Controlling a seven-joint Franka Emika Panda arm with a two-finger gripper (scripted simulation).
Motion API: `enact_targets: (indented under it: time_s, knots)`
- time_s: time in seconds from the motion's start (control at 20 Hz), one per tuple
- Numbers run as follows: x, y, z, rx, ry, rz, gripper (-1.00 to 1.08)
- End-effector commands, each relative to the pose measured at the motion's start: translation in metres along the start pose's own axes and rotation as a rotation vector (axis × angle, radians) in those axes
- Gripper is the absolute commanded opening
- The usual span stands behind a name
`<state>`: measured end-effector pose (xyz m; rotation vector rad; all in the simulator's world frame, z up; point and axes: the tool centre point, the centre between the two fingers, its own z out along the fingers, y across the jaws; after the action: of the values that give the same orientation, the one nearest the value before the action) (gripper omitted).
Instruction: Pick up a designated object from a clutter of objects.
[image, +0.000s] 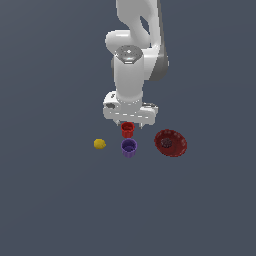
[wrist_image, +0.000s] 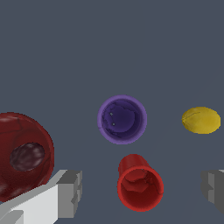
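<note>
The hand (image: 128, 123) hangs well above the small red cup (image: 128, 129), its fingers (wrist_image: 69, 193) spread wide with the cup standing upright below them, seemingly untouched, though the exterior view is too coarse to be sure. Just beside the red cup stands the purple cup (image: 129, 147). The yellow lemon-like ball (image: 100, 144) lies at the exterior view's left, the dark red shallow bowl (image: 171, 143) at its right.

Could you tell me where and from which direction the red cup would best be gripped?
Probably from straight above, with the jaws closing across the round rim of the red cup. It stands upright, mouth open upward, apart from the purple cup, and the open gripper already hangs above it in the wrist view.
</note>
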<state>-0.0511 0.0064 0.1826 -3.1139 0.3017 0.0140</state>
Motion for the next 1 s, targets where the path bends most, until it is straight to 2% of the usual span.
enact_targets:
  time_s: [0.0, 0.5, 0.95]
  knots:
    - [-0.013, 0.005, 0.019, -0.003, 0.003, 0.031, 1.00]
    - [-0.059, 0.020, 0.071, -0.010, 0.009, 0.124, 1.00]
    - [-0.077, 0.025, 0.086, -0.011, 0.011, 0.153, 1.00]
